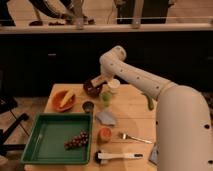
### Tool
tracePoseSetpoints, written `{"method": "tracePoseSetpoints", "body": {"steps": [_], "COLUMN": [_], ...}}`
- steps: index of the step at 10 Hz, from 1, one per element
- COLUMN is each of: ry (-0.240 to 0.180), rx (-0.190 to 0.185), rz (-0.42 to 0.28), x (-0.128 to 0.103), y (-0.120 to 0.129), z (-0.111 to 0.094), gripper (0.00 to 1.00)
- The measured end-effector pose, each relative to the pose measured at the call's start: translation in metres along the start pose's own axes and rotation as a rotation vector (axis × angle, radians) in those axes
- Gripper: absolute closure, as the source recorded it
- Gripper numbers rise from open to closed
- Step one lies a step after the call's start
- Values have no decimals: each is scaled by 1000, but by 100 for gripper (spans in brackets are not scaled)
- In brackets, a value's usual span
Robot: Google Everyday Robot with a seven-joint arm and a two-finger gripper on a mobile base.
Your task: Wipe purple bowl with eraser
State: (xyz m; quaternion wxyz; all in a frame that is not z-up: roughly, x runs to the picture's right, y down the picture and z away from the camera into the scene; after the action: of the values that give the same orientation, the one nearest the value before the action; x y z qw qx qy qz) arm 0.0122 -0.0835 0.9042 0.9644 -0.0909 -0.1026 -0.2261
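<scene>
Gripper (pixel 103 81): clamped on eraser (pixel 98 82), at purple bowl (pixel 91 90). Step: wiping. Next, probably: sweep the inside with light pressure.

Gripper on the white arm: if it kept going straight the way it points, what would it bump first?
The small round dark purple bowl. The gripper, shut on what looks like a flat pale cream-tan eraser, points down-left at it, seemingly right at its rim.

I have one camera, set high beside the robot's own white arm (pixel 150 86). It looks down and forward over the whole counter (pixel 134 111) from middling range. The hand (pixel 100 81) shows at the counter's far edge, at the purple bowl (pixel 91 89).
</scene>
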Motion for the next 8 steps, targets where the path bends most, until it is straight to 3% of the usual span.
{"method": "tracePoseSetpoints", "body": {"steps": [8], "ry": [10], "rx": [-5], "rz": [-6], "x": [3], "y": [0], "z": [0], "gripper": [88]}}
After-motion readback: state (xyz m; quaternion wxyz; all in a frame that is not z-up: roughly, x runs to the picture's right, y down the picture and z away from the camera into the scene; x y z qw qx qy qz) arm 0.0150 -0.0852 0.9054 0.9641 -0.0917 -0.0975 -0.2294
